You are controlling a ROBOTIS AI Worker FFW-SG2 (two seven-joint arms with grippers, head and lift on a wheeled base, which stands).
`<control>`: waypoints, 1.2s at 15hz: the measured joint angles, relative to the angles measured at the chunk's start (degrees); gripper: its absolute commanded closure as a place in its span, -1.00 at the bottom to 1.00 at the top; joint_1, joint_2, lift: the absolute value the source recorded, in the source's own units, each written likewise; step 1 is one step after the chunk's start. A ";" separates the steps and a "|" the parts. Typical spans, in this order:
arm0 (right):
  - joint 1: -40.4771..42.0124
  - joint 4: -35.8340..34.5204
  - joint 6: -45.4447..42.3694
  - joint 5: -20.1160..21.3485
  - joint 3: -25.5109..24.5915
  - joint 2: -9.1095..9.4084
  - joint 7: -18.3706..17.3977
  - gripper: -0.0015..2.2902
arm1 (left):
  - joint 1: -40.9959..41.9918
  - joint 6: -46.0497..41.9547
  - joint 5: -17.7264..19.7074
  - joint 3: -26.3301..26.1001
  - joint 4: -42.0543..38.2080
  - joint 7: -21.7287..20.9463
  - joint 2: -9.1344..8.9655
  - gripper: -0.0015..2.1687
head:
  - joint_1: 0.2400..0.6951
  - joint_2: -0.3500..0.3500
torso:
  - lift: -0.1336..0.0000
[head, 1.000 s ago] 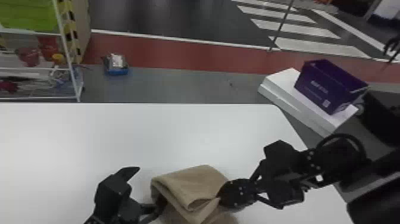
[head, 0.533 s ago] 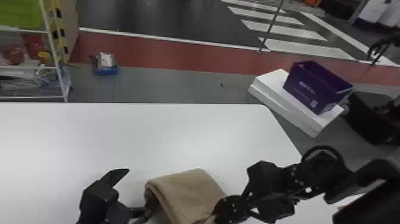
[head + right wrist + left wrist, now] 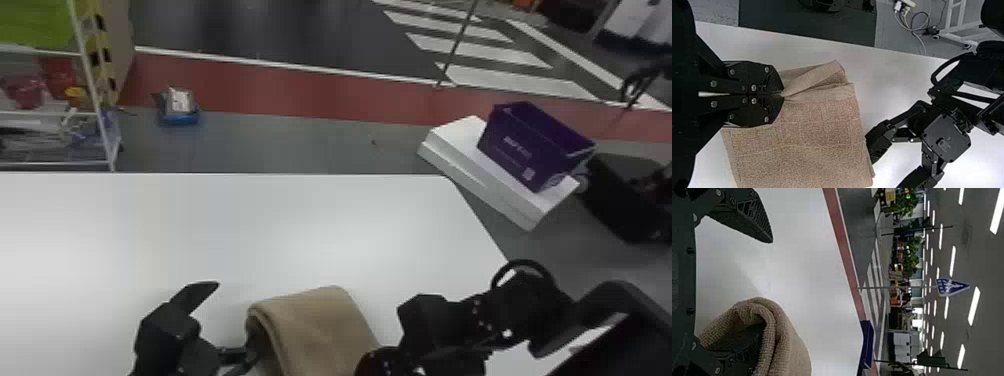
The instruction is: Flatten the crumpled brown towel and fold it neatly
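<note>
The brown towel (image 3: 320, 335) lies folded over at the table's near side. My left gripper (image 3: 232, 320) stands open at its left, one finger tucked into the rolled fold and the other free above the table. The left wrist view has the left gripper (image 3: 764, 291) with its lower finger wrapped by the towel (image 3: 789, 344). At the towel's right is my right gripper (image 3: 390, 361). In the right wrist view the right gripper (image 3: 782, 94) is shut on a gathered edge of the towel (image 3: 801, 145), which spreads mostly flat with creases near the pinch.
The white table (image 3: 300, 225) extends beyond the towel, with its right edge slanting past the right arm. On the floor beyond stands a purple box (image 3: 530, 145) on white packages (image 3: 480, 175). A shelf rack (image 3: 107, 135) is at the back left.
The right gripper has moved toward the table's near side, drawing the towel's pinched part along, and the top looks smoother. My left gripper has shifted slightly nearer. The head view has turned a little.
</note>
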 measured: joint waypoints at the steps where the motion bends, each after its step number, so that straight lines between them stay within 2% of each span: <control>1: -0.08 0.27 -0.02 0.49 0.55 -0.04 0.00 0.24 | 0.00 -0.01 0.00 0.00 0.00 0.00 0.00 -0.83 | 1.00 -0.90 | -0.85; 6: -1.17 1.61 -0.18 2.10 3.56 0.09 0.00 0.23 | 0.00 -0.01 0.00 0.00 0.09 0.00 0.00 -0.83 | 1.00 -0.89 | -0.85; 8: -1.37 1.93 -0.07 2.52 4.47 0.13 0.00 -0.07 | 0.00 -0.01 0.00 0.00 0.09 0.03 0.00 -0.83 | 1.00 -0.88 | -0.85; 9: -1.45 1.99 0.15 2.55 4.63 0.14 0.00 -0.37 | 0.00 -0.01 0.00 0.00 0.09 0.08 0.00 -0.83 | 1.00 -0.88 | -0.85; 10: -1.49 2.00 0.46 2.55 4.69 0.14 0.00 -0.58 | 0.00 -0.06 0.00 0.00 0.09 0.09 0.00 -0.83 | 1.00 -0.88 | -0.85; 12: -1.53 1.98 1.11 2.50 4.77 0.18 0.00 -0.78 | 0.00 -0.09 0.00 0.00 0.09 0.09 0.00 -0.83 | 1.00 -0.89 | -0.85; 17: -2.02 1.53 2.54 -0.47 3.33 0.46 0.00 -0.81 | -0.09 -0.02 0.00 0.00 0.33 0.08 0.00 -0.83 | 1.00 -0.87 | -0.85; 18: -2.03 1.36 2.93 -1.75 2.64 0.56 0.00 -0.69 | -0.12 -0.02 0.00 0.00 0.43 0.08 0.00 -0.83 | 1.00 -0.87 | -0.85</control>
